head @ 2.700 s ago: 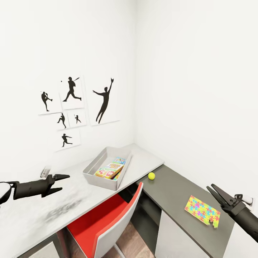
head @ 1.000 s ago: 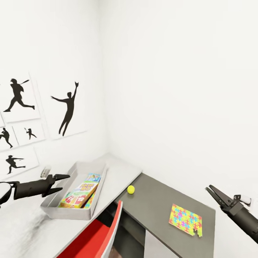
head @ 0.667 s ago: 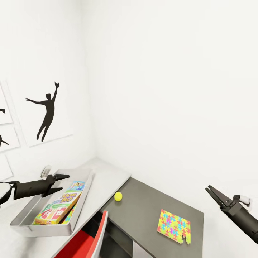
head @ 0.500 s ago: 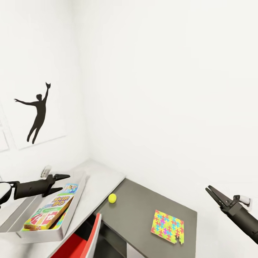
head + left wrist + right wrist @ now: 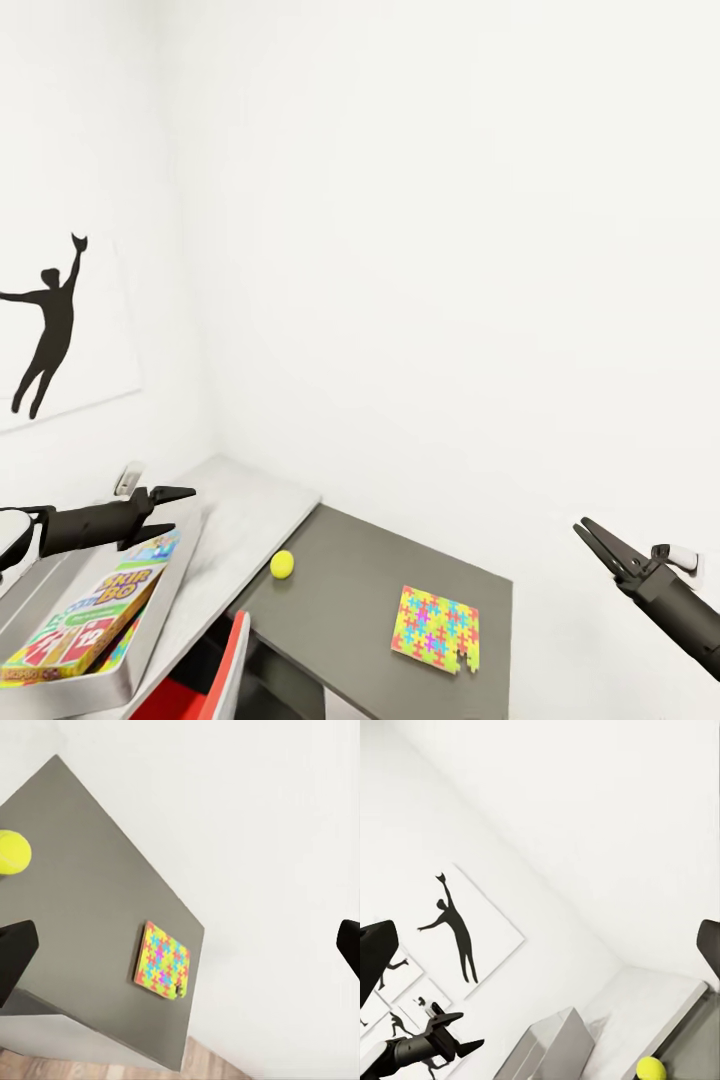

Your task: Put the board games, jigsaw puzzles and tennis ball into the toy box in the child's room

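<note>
I am looking into the corner of the child's room (image 5: 400, 200), white walls taking up most of the frame and one black silhouette poster (image 5: 50, 320) sitting at the left edge. Below it the table (image 5: 380, 580) is running across the lower half, its pale top at lower left joining the dark grey section at lower centre. The toy box (image 5: 150, 630) is lying at the bottom left corner on the pale top, already holding the SKIP-BO board game (image 5: 80, 625), with the edge of another printed box peeking out beneath it. A red chair (image 5: 225, 665) is poking up at the bottom edge just right of the toy box. On the dark section a jigsaw puzzle (image 5: 436, 627) is lying flat at lower centre, its sides skewed to the table edge, and the tennis ball (image 5: 282, 565) is resting up and left of it, near the seam between the two tops. My left gripper (image 5: 168, 506) is hovering at lower left above the toy box with its fingers spread and nothing between them; my right gripper (image 5: 597, 543) is hanging at lower right, its fingers parted and empty too. As I judge it, the jigsaw puzzle is sitting left of and below the right gripper, nearer that arm, while the tennis ball is falling closer to the left one.
</note>
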Available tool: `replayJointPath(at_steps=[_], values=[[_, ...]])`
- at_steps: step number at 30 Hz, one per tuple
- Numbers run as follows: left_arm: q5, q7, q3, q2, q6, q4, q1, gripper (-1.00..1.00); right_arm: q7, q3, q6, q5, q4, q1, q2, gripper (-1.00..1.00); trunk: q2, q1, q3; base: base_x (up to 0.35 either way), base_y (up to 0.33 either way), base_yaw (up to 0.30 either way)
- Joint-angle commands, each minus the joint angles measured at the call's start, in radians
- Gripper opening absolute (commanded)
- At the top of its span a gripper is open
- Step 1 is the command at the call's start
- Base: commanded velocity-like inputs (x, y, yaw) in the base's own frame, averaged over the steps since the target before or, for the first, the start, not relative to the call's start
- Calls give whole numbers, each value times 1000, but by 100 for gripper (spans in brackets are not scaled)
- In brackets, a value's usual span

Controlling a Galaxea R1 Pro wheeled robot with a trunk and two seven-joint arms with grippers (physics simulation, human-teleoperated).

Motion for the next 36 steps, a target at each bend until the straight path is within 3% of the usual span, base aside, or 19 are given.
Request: replayJointPath(at_steps=[1, 18, 36], values=[[-8, -10, -2, 1, 0, 1, -1, 100, 1, 0, 6, -4, 0, -1, 0, 100, -1, 0, 1, 1, -2, -220], [-8, -10, -2, -2, 1, -1, -1, 100, 1, 0, 6, -4, 0, -1, 0, 100, -1, 0, 19, 0, -2, -220], [-8, -10, -4, -4, 1, -4, 0, 100, 1, 0, 5, -3, 0, -1, 3, 100, -1, 0, 37, -42, -118, -196]])
